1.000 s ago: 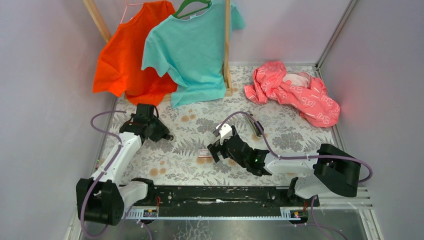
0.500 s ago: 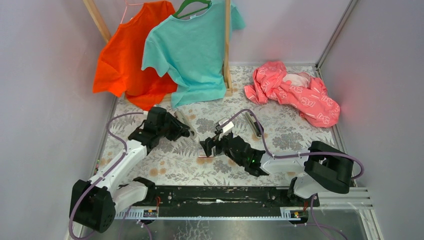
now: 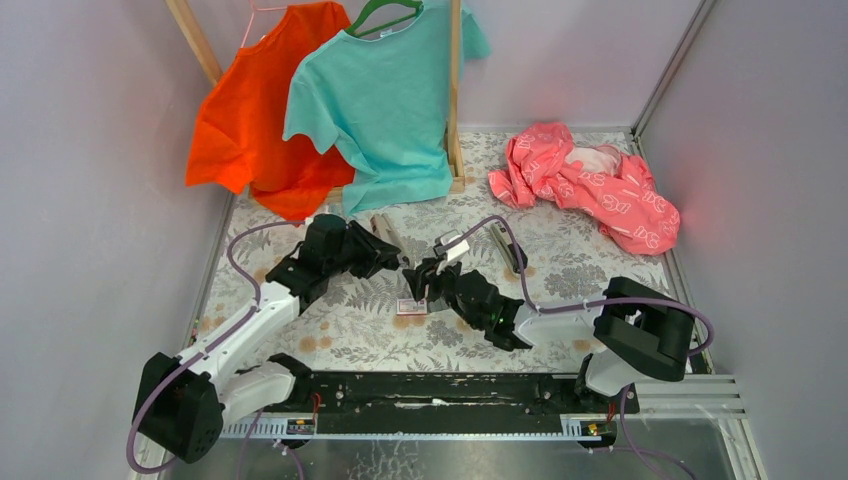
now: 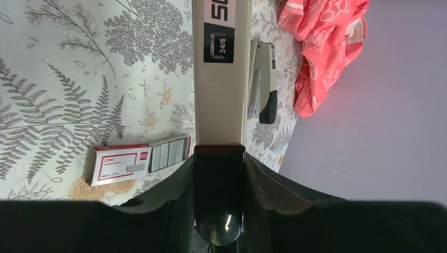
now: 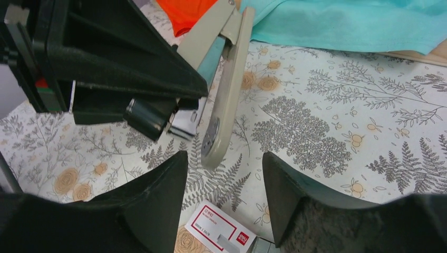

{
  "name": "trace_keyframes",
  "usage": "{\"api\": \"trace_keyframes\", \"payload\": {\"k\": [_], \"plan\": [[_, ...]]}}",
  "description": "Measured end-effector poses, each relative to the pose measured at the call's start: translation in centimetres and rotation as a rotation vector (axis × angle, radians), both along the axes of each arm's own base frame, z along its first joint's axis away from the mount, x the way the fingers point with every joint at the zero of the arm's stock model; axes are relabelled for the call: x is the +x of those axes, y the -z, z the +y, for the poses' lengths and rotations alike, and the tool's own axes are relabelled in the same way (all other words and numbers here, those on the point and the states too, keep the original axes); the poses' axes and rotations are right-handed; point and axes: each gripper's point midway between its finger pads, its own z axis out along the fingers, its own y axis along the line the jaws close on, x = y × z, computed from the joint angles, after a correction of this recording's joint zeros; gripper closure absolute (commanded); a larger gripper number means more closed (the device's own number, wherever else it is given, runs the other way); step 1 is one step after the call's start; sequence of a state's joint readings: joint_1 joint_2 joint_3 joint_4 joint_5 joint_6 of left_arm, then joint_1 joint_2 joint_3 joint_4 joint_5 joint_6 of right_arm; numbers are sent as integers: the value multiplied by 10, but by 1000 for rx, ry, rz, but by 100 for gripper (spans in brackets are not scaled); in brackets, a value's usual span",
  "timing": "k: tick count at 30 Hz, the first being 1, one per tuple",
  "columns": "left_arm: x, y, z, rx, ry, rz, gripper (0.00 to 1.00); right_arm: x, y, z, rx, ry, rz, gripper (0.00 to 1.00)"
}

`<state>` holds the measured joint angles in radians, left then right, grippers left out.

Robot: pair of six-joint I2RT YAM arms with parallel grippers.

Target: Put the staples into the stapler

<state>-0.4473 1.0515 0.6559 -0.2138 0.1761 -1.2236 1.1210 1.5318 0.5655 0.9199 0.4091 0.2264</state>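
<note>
1. Both arms are closing in on the middle of the table (image 3: 600, 272). Your left gripper (image 3: 368, 250) is swinging in from the left side with the stapler (image 3: 385, 228), and your right gripper (image 3: 420, 288) is reaching further forward over the box of staples (image 3: 411, 306).
2. Your left fingers (image 4: 179, 179) are still pinching the stapler's (image 4: 219, 79) rear end. In the right wrist view the stapler (image 5: 226, 95) is hanging hinged open with its tip pointing down towards the box. Whether that tip is touching the table is not showing.
3. Your right fingers (image 5: 158, 179) are narrowing from their widest spread, but they are still standing apart and pinching nothing.
4. The box of staples (image 5: 220, 231) is lying flat on the table under those fingers, and its grey strips (image 4: 168, 154) are showing at the open end.
5. Stapler and staples are now sitting near each other, and you are probably setting up to take hold of the open stapler's tip end with your right gripper, with loading not yet begun.
6. A second stapler (image 3: 510, 250) is lying further back and to the right, apart from both grippers.
</note>
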Motion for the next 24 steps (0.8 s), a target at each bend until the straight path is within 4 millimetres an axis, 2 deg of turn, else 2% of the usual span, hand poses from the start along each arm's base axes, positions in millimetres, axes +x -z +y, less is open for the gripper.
{"api": "trace_keyframes", "payload": {"k": [13,24], "plan": [[-2,-11,-15,-46,23,-29,100,12,-6,-1,52,25,-7,63],[0,-15,-17,-65,19,-42,100,14,-10,-2,87,12,-15,67]]}}
